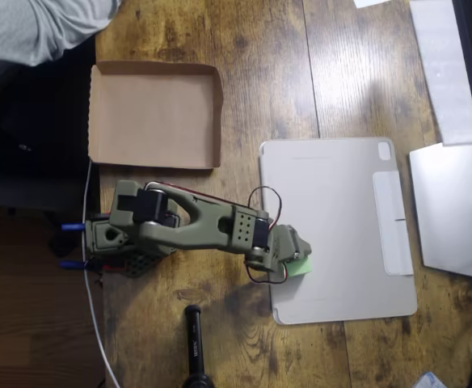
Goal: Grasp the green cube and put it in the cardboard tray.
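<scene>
In the overhead view the olive-green arm [195, 226] reaches from its base at the left edge of the wooden surface [268, 73] toward the right, ending over the lower left part of a grey tablet cover [341, 218]. The tool [298, 257] sits right over the green cube [301, 267], which rests on that cover near its lower left corner; only a sliver of the cube shows past the tool. I cannot tell whether the tool is apart or clamped on the cube. The cardboard tray [155, 77] lies well apart at the upper left, near a grey sleeve [42, 28]. A black cylinder [194, 343] lies below the arm.
</scene>
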### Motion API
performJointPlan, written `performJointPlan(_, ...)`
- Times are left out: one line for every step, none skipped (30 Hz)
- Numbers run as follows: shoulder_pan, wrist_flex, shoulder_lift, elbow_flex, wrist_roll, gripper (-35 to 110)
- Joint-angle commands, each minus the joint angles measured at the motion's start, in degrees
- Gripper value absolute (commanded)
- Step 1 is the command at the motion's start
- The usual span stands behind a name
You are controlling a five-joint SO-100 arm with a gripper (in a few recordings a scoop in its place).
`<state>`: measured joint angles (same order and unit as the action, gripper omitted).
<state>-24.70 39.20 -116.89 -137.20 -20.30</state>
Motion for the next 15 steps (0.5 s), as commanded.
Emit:
performJointPlan(1.23,4.39,0.18,2.37,0.18,20)
performJointPlan(1.23,6.77,-0.09,4.48,0.88,21)
performJointPlan(1.23,9.67,-0.53,6.77,1.49,21)
performJointPlan(1.49,12.74,-0.62,9.14,1.85,21)
performJointPlan(1.76,16.17,-0.53,11.43,2.02,22)
performJointPlan(1.93,19.34,-0.18,13.54,2.20,22)
performJointPlan(2.20,22.24,0.18,15.47,2.29,22)
performJointPlan(2.37,24.87,0.53,16.96,2.11,21)
performJointPlan(2.55,26.98,0.88,18.11,1.93,21)
performJointPlan(2.55,28.30,1.05,18.90,1.85,21)
performJointPlan(2.64,29.18,1.32,19.34,1.49,21)
performJointPlan(2.64,29.36,1.41,19.34,1.05,21)
performJointPlan(2.64,29.36,1.76,19.34,0.70,21)
performJointPlan(2.55,29.27,2.29,19.42,0.35,21)
performJointPlan(2.55,28.65,2.81,19.42,0.09,21)
